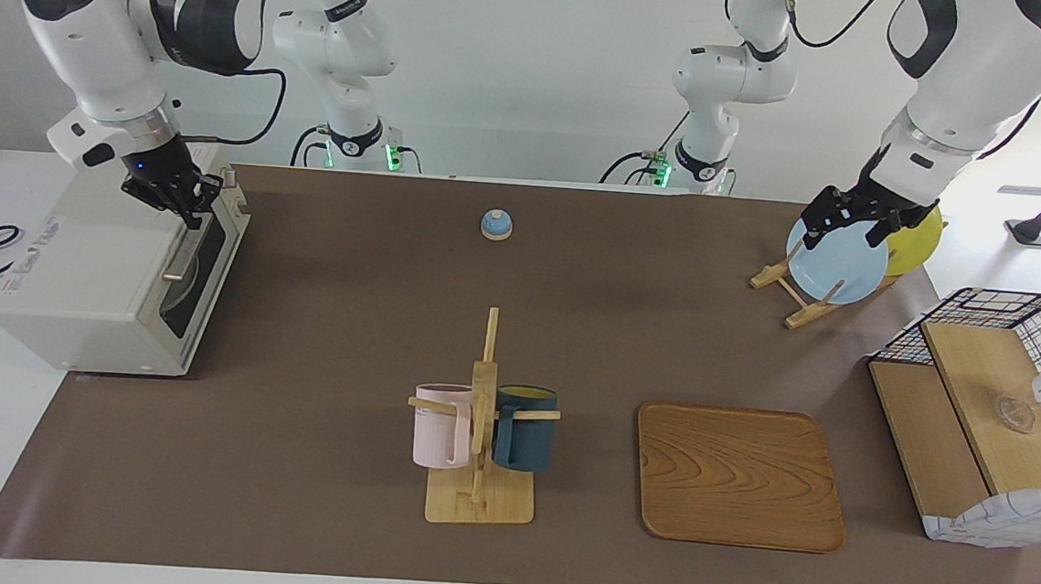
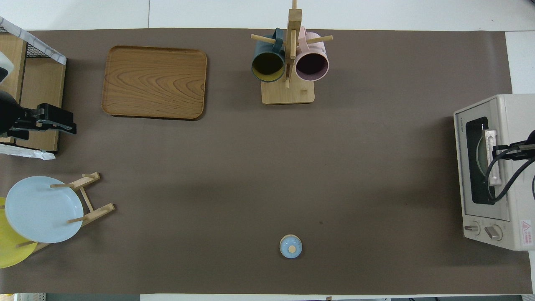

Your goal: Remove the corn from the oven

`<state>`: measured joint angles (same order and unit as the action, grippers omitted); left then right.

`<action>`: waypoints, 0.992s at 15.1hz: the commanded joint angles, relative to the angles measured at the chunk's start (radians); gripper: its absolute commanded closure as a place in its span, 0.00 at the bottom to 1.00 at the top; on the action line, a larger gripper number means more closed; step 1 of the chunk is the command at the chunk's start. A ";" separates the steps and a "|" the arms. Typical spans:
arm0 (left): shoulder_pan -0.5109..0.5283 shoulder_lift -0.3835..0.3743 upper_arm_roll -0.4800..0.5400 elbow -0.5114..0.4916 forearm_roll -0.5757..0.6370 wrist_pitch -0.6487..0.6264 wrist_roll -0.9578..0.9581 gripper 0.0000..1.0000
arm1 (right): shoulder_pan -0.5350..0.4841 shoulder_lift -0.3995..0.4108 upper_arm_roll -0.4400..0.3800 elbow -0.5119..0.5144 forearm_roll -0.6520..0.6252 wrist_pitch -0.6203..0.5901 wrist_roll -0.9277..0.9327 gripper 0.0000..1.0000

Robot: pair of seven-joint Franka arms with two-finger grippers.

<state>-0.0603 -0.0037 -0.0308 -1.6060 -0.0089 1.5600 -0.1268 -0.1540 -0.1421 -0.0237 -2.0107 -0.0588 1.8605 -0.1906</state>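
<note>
Oven [image 1: 109, 286] sits at the right arm's end of the table, door shut, so the corn isn't visible. Right gripper [image 1: 181, 198] is at the door's top edge, about 12 o'clock of the bar handle [image 1: 182, 253]; can't tell its jaws. Left gripper [image 1: 841, 225] hangs by the wire basket, jaws spread
</note>
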 commanded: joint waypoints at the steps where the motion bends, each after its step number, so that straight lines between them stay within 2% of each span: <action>1: 0.010 -0.015 -0.003 -0.009 -0.013 0.002 0.006 0.00 | -0.038 0.010 0.005 -0.022 0.025 0.045 0.010 1.00; 15: 0.010 -0.015 -0.003 -0.009 -0.013 0.002 0.006 0.00 | -0.056 0.065 0.007 -0.034 0.028 0.068 0.011 1.00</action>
<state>-0.0603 -0.0037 -0.0308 -1.6060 -0.0089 1.5600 -0.1268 -0.1986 -0.0705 -0.0244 -2.0267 -0.0588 1.9056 -0.1845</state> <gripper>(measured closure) 0.000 0.991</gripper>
